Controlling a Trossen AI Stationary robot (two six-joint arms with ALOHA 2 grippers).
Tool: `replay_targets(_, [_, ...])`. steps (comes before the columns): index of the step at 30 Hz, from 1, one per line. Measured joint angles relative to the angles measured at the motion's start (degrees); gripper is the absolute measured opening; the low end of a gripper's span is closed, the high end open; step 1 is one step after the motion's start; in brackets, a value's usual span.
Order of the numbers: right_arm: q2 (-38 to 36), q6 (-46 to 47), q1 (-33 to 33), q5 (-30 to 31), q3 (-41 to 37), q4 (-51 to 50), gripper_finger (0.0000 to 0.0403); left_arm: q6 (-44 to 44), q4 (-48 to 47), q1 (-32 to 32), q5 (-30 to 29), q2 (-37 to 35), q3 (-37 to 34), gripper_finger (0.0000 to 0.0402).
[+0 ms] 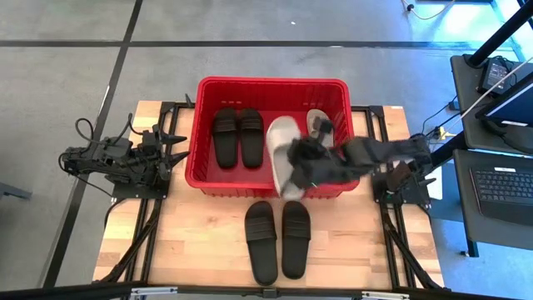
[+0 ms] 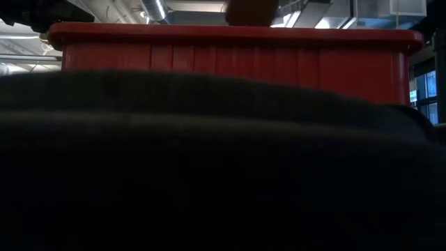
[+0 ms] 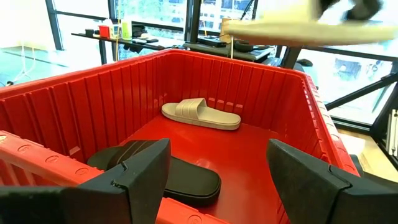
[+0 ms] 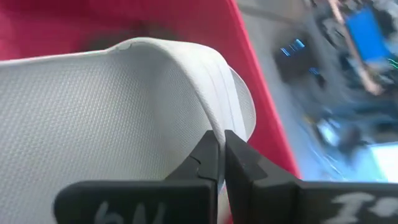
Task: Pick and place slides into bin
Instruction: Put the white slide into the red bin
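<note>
Your right end effector [image 4: 219,163] is pinching the strap of a beige slide [image 1: 283,154], fingers clenched on it, and is holding that slide lifted over the near rim of the red bin [image 1: 218,185], its sole tilted partly inside and partly above the edge. Inside the bin you are seeing a pair of black slides [image 1: 237,136] lying flat on the left side and a second beige slide [image 3: 200,114] resting by the far wall. Two more black slides [image 1: 277,239] are lying side by side on the bench [image 1: 191,250] just in front of the bin. Your left end effector [image 3: 217,180] is waiting released beside the bin's left wall.
</note>
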Motion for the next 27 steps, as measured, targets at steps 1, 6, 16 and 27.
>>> replay_targets(1, [0.05, -1.37, -2.09, 0.54, -1.35, -0.53, 0.0012, 0.00, 0.00, 0.01, 0.00, 0.00, 0.00, 0.0260])
replay_targets(6, [-0.01, -10.17, -12.04, 1.59, -10.86, 0.95, 0.0012, 0.00, 0.00, 0.00, -0.02, 0.00, 0.00, 0.0260])
replay_targets(16, [-0.11, -31.70, -25.65, -8.66, -31.46, 29.20, 0.0012, 0.00, 0.00, -0.01, -0.14, 0.00, 0.00, 0.0260])
replay_targets(27, [-0.32, -38.52, -33.23, -13.39, -44.25, 47.37, 0.0012, 0.00, -0.04, 0.00, -5.14, 0.00, 0.00, 0.0260])
